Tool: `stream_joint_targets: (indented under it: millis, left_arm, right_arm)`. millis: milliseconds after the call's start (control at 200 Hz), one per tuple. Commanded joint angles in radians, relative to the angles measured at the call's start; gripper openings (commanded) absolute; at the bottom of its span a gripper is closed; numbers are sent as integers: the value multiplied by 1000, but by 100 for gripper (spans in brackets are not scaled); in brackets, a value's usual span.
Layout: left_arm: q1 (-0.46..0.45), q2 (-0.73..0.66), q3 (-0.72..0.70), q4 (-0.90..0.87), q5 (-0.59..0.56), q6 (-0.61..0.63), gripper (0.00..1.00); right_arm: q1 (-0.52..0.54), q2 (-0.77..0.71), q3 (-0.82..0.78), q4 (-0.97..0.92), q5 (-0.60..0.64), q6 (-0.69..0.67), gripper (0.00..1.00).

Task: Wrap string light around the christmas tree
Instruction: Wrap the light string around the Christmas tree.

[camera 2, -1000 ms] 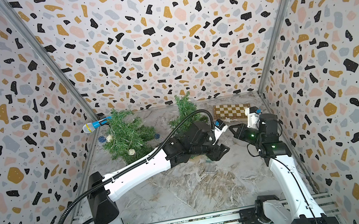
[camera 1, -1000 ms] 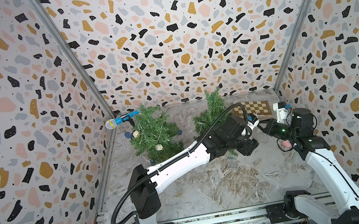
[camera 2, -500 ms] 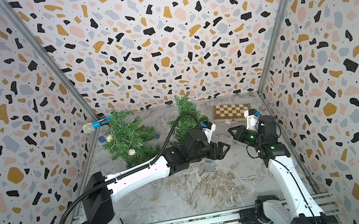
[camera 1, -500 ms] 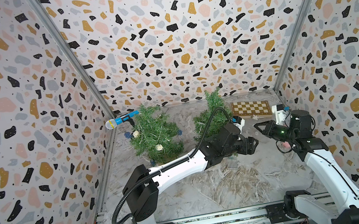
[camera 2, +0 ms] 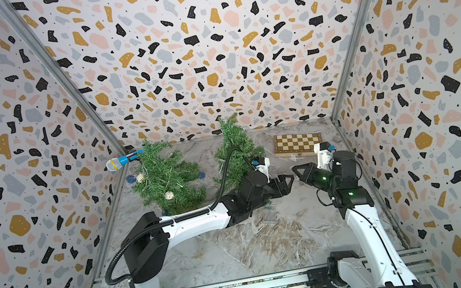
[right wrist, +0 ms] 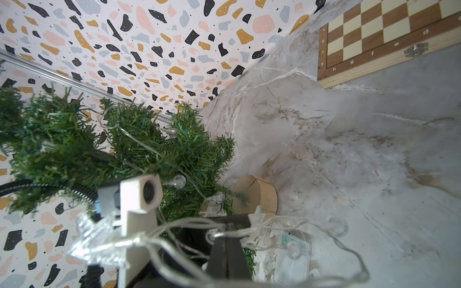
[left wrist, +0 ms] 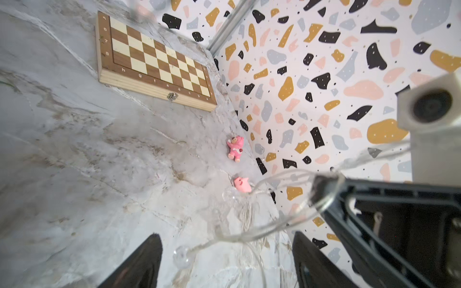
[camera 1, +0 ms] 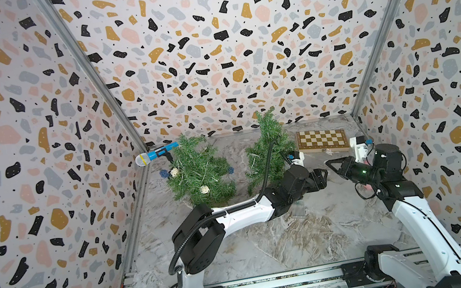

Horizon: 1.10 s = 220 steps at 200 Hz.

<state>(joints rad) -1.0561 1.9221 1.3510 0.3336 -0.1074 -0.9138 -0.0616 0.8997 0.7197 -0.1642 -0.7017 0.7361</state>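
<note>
The small green Christmas tree (camera 1: pixel 268 151) on a round wooden base (right wrist: pixel 257 194) stands mid-table, with a strand of clear bulbs lying in its branches (right wrist: pixel 139 149). The string light (right wrist: pixel 174 224), a clear wire with clear bulbs, runs from the tree to my right gripper (right wrist: pixel 228 229), which is shut on it. The right gripper's tip (camera 1: pixel 329 163) points toward the left gripper (camera 1: pixel 322 178), a short gap apart. The left gripper (left wrist: pixel 225 235) is open; a loop of the string light (left wrist: pixel 249 235) hangs loose between its fingers (left wrist: pixel 149 251).
A second tree (camera 1: pixel 199 175) with ball ornaments stands to the left, a blue microphone (camera 1: pixel 155 155) leaning at its top. A chessboard (camera 1: pixel 320 139) lies at the back right. Two pink toys (left wrist: pixel 235 148) lie by the right wall. A clear battery box (right wrist: pixel 291 251) lies near the tree.
The left gripper has opened wider and come a little closer to the right gripper's tip, with its forearm lower. The right arm has hardly moved and stays shut on the string light.
</note>
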Motion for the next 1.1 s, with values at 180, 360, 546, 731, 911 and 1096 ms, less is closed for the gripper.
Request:
stream_joint_targets:
  millis: [180, 360, 546, 731, 911, 1096]
  left_arm:
    - [24, 57, 95, 173, -8, 15, 59]
    - [12, 85, 41, 283, 40, -61, 34]
    - [7, 47, 32, 209, 54, 21, 29]
    - [6, 60, 39, 151, 105, 52, 28]
    - [7, 81, 45, 149, 131, 62, 19]
    - [7, 108, 68, 114, 187, 87, 21]
  right_arm:
    - [-5, -18, 24, -51, 3, -18, 0]
    - [-28, -29, -8, -70, 42, -5, 0]
    - [-60, -22, 1, -96, 91, 15, 0]
    - [-76, -24, 11, -98, 94, 22, 0]
    - [-99, -36, 14, -143, 155, 10, 0]
    - [-104, -31, -19, -124, 169, 36, 0]
